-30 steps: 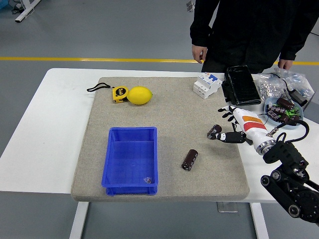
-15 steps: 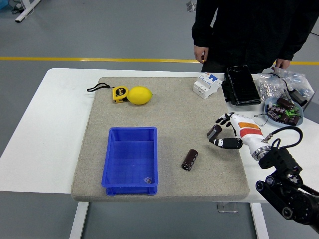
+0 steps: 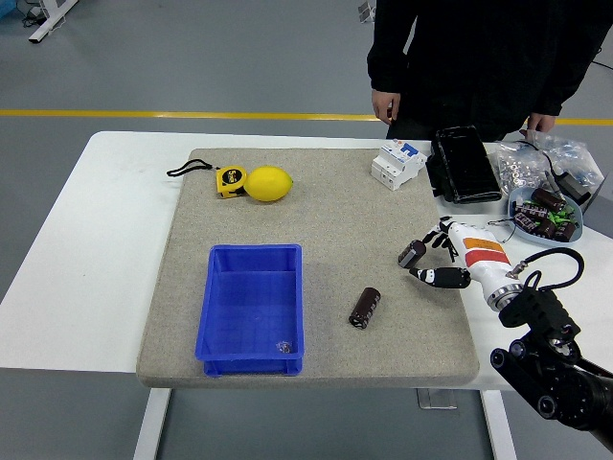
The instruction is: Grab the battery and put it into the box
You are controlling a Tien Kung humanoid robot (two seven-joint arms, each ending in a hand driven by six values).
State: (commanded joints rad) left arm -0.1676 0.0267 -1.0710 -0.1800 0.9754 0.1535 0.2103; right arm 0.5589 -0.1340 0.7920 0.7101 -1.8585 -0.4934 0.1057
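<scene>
From the head view, the right hand (image 3: 433, 257) is closing on a small dark battery (image 3: 412, 253) at its fingertips, still on the surface (image 3: 115, 240). The pick-up is not done yet; next comes the grip, then the lift and carry leftward to the blue box (image 3: 251, 309), well off to the hand's left. A second battery (image 3: 364, 308) lies between hand and box, low enough to pass over. Behind the hand sit a white breaker (image 3: 398, 163) and a black case (image 3: 462, 165); a person (image 3: 479, 57) stands beyond.
</scene>
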